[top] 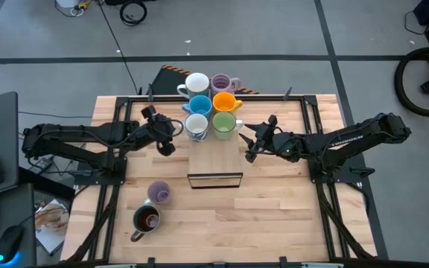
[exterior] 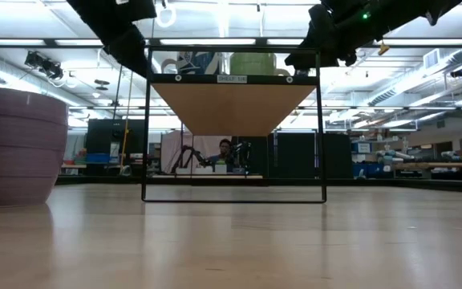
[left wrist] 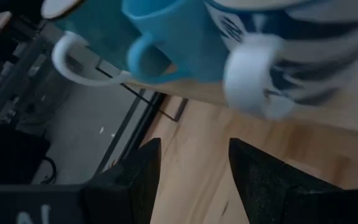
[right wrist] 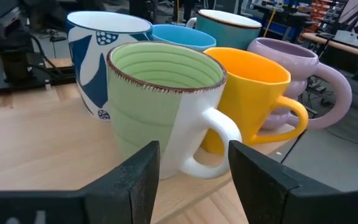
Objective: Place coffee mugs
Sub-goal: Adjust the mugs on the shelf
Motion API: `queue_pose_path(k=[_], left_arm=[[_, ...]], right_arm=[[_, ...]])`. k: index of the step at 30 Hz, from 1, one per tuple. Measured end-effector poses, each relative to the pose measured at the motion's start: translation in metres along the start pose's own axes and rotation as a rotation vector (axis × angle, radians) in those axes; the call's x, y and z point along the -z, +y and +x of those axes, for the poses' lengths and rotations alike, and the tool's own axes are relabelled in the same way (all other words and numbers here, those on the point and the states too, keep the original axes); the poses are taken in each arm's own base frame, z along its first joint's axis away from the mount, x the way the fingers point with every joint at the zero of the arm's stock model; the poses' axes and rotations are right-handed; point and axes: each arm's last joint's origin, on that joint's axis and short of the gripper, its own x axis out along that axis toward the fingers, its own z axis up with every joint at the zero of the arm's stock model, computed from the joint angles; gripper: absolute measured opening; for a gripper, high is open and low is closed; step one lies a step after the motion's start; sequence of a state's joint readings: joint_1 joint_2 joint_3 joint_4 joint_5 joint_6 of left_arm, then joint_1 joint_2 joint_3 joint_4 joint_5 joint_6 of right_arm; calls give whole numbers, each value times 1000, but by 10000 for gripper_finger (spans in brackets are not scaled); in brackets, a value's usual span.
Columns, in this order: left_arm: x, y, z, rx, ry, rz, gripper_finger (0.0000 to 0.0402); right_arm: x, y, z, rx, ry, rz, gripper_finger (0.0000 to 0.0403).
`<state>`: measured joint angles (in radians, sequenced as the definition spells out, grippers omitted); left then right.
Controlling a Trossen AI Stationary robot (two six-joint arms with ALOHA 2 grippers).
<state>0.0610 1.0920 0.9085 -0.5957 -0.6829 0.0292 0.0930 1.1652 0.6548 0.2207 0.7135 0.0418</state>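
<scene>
We see six mugs [top: 209,105] clustered on the shelf [top: 214,156]; two more sit near the table's [top: 289,216] front left. Both grippers, left [top: 171,135] and right [top: 249,138], flank the cluster, fingers spread, holding nothing.

Left gripper's fingers [left wrist: 135,186] spread apart — beyond them a blue mug [left wrist: 173,37] beside a white-and-blue patterned mug [left wrist: 291,56].

1. This is a robotics lab or workshop: a wooden table [top: 274,208] fitted with a black metal frame [top: 315,123] stands on a grey taped floor [top: 289,30].
2. Beyond the arms, ceiling strip lights [exterior: 239,42] run over workbenches [exterior: 447,167], where a person [exterior: 225,150] sits.
3. Cables [top: 129,11] lie on the floor.
</scene>
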Motion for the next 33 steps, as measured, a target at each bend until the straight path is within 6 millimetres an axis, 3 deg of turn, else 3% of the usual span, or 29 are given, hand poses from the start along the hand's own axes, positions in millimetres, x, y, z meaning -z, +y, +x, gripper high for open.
queue_pose_path(k=[13, 33], left_arm=[[-6, -4, 17, 8, -10, -22, 196], [-7, -12, 22, 77, -2, -16, 196]], right_arm=[[0, 1, -1, -5, 0, 2, 197], [2, 0, -2, -6, 25, -18, 197]])
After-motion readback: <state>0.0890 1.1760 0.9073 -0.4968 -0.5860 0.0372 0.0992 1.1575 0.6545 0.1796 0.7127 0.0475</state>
